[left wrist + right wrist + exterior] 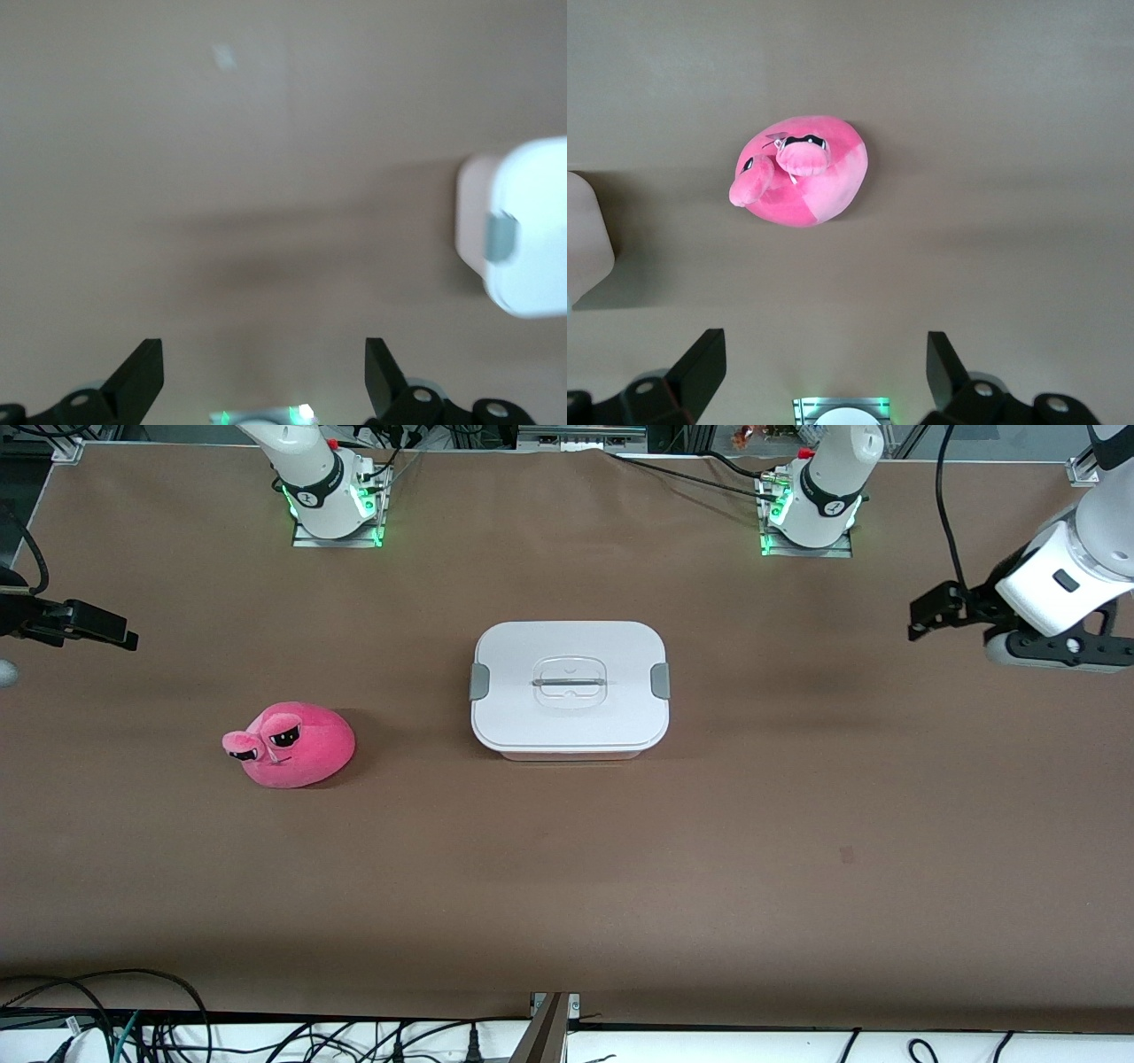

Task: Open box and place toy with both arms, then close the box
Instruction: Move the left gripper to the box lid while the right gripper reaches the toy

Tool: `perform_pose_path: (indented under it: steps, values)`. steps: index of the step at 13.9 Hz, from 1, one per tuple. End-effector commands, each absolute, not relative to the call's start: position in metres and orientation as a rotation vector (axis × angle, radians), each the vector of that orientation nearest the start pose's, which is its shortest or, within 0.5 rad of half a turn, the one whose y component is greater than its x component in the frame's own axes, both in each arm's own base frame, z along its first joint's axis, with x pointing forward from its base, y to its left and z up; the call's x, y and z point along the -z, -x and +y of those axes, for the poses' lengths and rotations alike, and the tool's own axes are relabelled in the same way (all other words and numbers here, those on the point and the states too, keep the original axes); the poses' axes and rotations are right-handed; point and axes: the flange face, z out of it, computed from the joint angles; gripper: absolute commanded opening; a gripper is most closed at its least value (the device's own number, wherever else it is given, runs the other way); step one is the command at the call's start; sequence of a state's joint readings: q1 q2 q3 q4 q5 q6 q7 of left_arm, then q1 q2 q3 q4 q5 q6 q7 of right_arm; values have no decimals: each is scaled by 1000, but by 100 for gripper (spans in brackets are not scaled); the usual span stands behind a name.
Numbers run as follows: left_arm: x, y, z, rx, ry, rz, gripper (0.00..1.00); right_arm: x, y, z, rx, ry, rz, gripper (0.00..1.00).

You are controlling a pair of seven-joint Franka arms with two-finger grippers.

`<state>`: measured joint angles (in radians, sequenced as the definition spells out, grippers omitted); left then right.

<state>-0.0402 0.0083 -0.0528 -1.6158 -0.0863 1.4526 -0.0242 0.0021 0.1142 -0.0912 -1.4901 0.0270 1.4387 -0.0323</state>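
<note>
The box stands shut in the middle of the table, with its white lid, grey side clips and clear handle. One end of it shows in the left wrist view and a corner in the right wrist view. The pink toy lies on the table toward the right arm's end, also in the right wrist view. My left gripper hangs open and empty over the table's left-arm end. My right gripper hangs open and empty over the right-arm end.
The brown table is bare around the box and toy. The arm bases stand along the edge farthest from the front camera. Cables hang below the near edge.
</note>
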Motion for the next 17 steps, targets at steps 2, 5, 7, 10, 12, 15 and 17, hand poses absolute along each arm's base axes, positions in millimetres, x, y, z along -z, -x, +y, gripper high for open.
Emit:
perform_pose_path:
  steps: [2,5,7,10,12,15,17]
  values:
    - [-591,-527,-124,-360,3193,463,100,-577,-581,-46,-274,3115,105,100]
    - [-562,-528,-176,-420,3085,997,100,-529,-608,-37,-307,3109,106,100]
    - [-535,-531,-211,-473,3020,1309,100,-494,-620,-33,-384,3096,74,100]
    - [-489,-531,-286,-466,2886,1623,100,-460,-628,-7,-413,3086,-243,100]
    - [-460,-543,-312,-348,2796,1810,100,-443,-623,-5,-419,3077,-295,100]
    - [-428,-549,-363,-135,2660,2015,100,-430,-609,-5,-366,3048,-467,100]
    - [-402,-542,-400,-60,2615,2064,100,-415,-594,-7,-288,3056,-496,100]
